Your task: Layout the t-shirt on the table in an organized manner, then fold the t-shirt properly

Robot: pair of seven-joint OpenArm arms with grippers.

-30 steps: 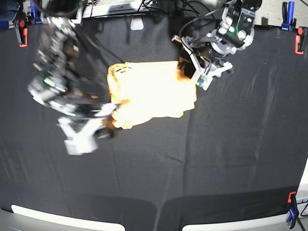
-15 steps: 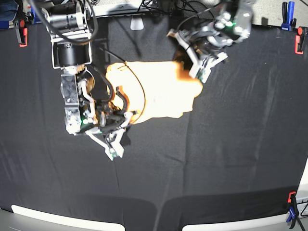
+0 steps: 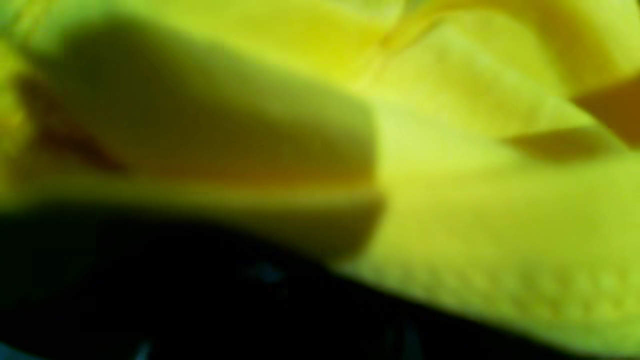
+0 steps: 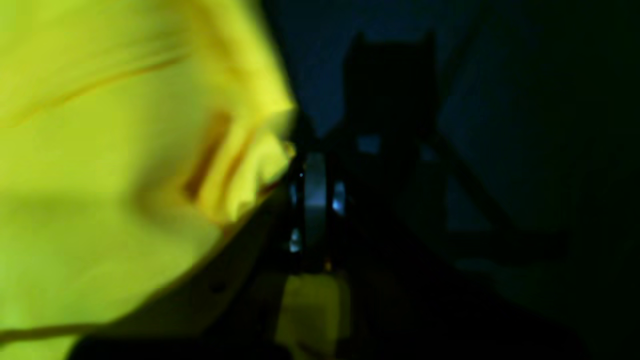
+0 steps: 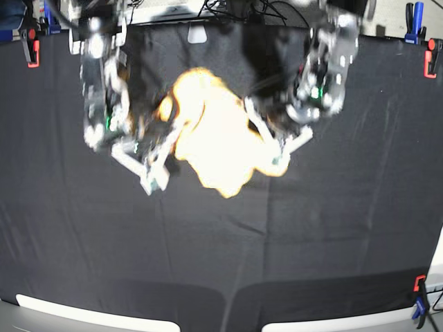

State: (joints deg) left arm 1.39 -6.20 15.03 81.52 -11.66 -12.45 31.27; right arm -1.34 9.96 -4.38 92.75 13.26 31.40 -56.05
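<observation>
1. Black table all round; shirt bunched upper centre;
2. right gripper closed on its edge, likely for tugging it flat;
3. left gripper at its side; opening and grip unclear.

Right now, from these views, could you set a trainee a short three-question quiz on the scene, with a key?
1. Multiple choice: what colour is the surface of the table?
a) white
b) black
c) green
2. True or false: the t-shirt is folded into a neat, flat square.
3. Fill in the blank: in the base view, the right gripper is towards the ____ side of the picture from the t-shirt.

Key: 1. b; 2. false; 3. left
</observation>
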